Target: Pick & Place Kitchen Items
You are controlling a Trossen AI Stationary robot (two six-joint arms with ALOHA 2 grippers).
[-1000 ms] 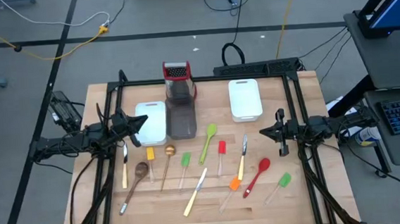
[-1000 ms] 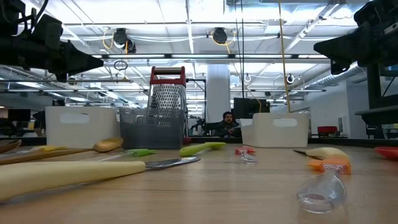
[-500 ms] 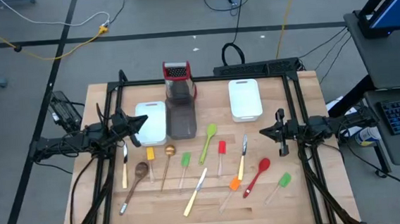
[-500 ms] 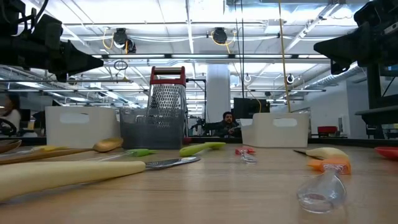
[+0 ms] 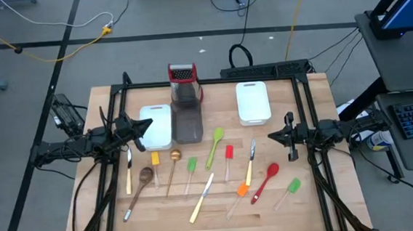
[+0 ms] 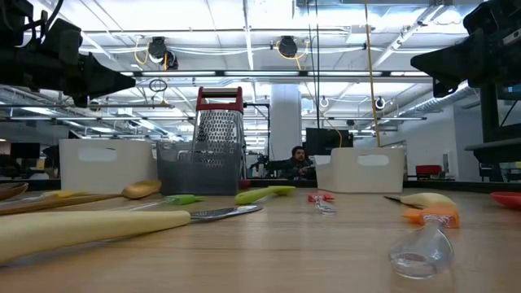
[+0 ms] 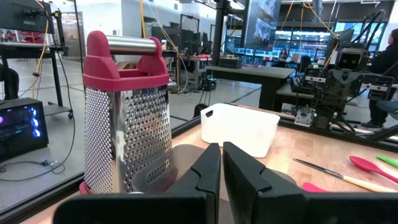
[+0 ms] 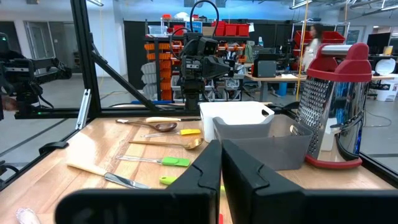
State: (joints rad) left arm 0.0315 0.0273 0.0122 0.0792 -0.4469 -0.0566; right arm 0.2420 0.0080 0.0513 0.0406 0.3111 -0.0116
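While both arms hover, left gripper [image 5: 147,124] and right gripper [image 5: 270,135] pressed together and empty, picking seems unstarted; kitchen items [image 5: 203,175] lie mid-frame. Next: open, descend.

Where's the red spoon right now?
High view: the red spoon lies on the table's right half, between the orange spatula and the green spatula.

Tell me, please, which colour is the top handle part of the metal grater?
The grater has a red top with a bare metal bar; the left wrist view shows it best.
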